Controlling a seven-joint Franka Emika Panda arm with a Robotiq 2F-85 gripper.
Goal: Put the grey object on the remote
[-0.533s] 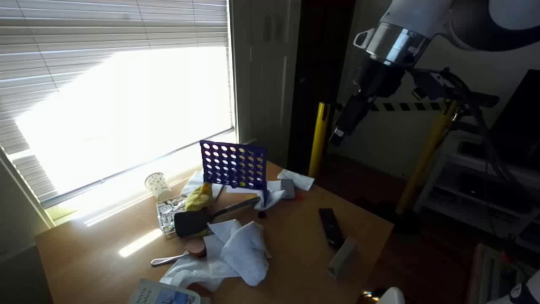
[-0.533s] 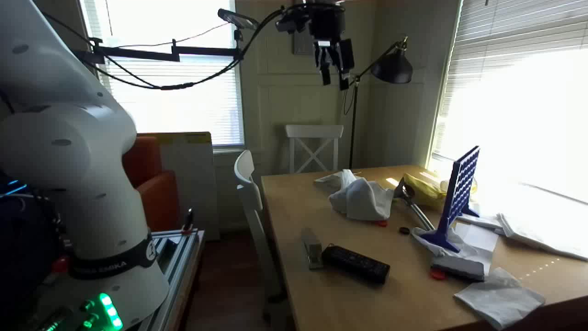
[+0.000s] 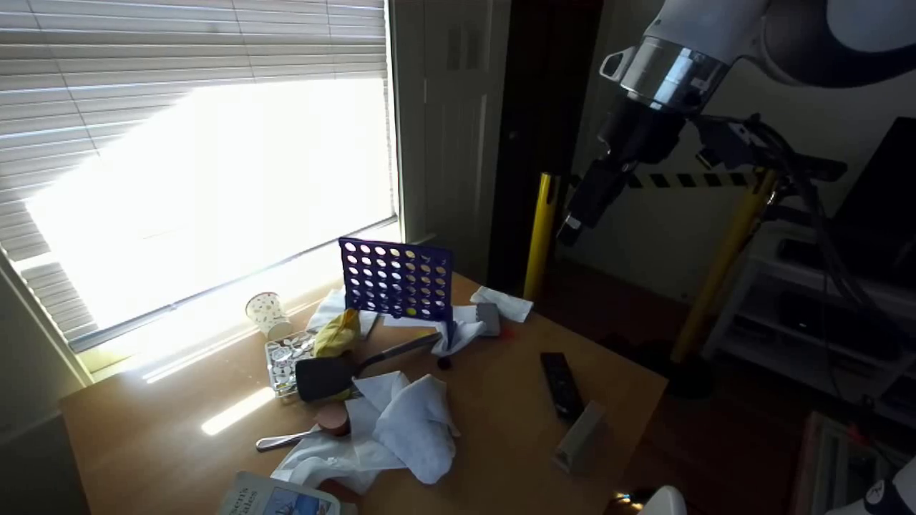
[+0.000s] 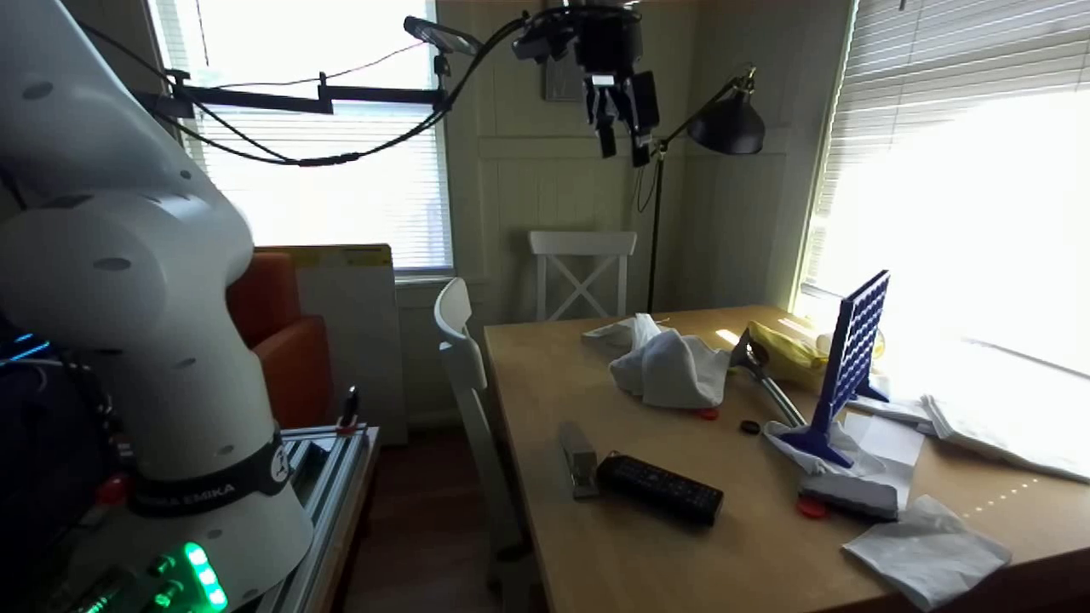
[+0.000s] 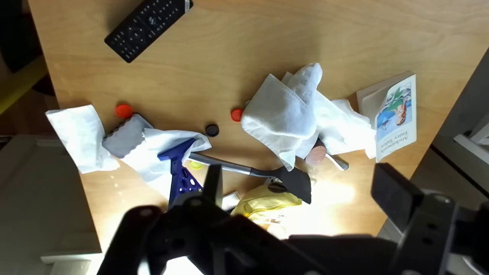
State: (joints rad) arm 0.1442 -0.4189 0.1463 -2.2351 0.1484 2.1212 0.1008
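The slim black remote (image 3: 562, 386) lies flat on the table; it also shows in an exterior view (image 4: 660, 488) and at the top left of the wrist view (image 5: 147, 30). A grey bar (image 4: 579, 460) lies at one end of the remote, also in an exterior view (image 3: 580, 438); I cannot tell if they touch. The bar is out of the wrist view. A second grey thing, a soft-looking block (image 5: 128, 137), lies by white paper near the blue rack, also in an exterior view (image 4: 850, 495). My gripper (image 4: 623, 153) is open and empty, high above the table (image 5: 303, 191).
The blue grid rack (image 3: 397, 279) stands upright near the window. A white cloth (image 5: 282, 110), a black spatula (image 5: 294, 183), a yellow bag (image 5: 263, 202) and a book (image 5: 395, 114) lie on the table. A white chair (image 4: 468, 383) stands at the table's edge.
My gripper has hardly moved and stays open. Nothing on the table has moved.
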